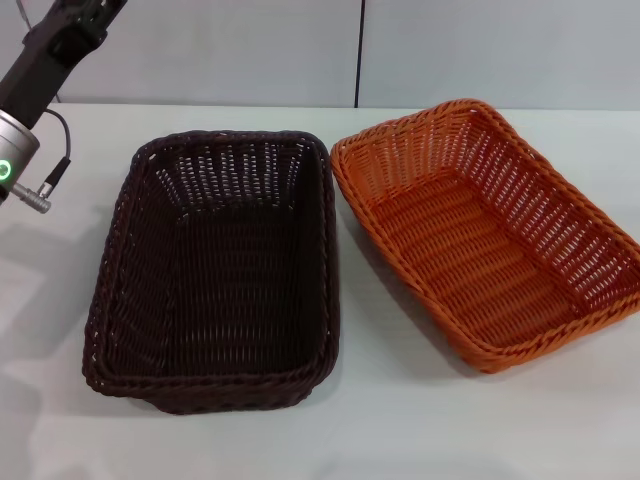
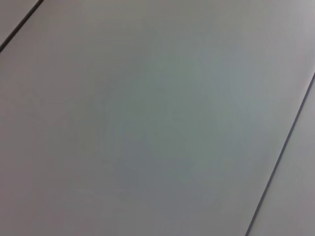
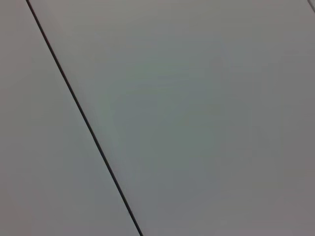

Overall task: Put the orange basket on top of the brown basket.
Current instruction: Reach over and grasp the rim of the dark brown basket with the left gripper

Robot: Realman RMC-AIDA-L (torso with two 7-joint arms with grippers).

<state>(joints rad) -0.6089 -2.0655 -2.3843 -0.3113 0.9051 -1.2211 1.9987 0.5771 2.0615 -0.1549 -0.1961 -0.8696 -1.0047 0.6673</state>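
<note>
The brown basket [image 1: 215, 265] sits on the white table at centre-left, empty and upright. The orange basket [image 1: 490, 230] sits to its right, turned at an angle, empty, its near corner close beside the brown basket's rim. Part of my left arm [image 1: 35, 70] shows at the upper left, raised above the table and away from both baskets; its gripper is only partly in view. My right arm and gripper are out of view. Both wrist views show only plain grey wall panels with dark seams.
The white table [image 1: 400, 430] runs around both baskets, with bare surface at the front and at the far left. A grey panelled wall [image 1: 360, 50] stands behind the table.
</note>
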